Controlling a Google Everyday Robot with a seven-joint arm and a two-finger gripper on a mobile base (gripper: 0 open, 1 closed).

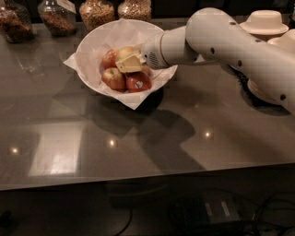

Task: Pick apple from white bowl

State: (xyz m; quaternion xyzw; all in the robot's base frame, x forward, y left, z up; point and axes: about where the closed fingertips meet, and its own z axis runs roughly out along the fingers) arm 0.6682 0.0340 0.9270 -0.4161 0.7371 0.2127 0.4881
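The white bowl (90, 44), lined with crinkled white paper, stands at the back left of the dark table. Several apples lie in it. The yellow-green apple (123, 51) sits at the top of the pile, partly hidden behind my gripper (129, 63). My gripper reaches into the bowl from the right and rests low against this apple. A deep-red apple with a white sticker (138, 82) and a smaller red-and-yellow apple (113, 78) lie just in front of the gripper. Another small red apple (109, 58) lies to its left.
Glass jars of dry food (96, 11) line the back edge behind the bowl. Stacks of tan paper bowls (265, 20) stand at the back right, partly behind my arm (221, 39). The table's front edge (147, 177) runs across the lower part of the view.
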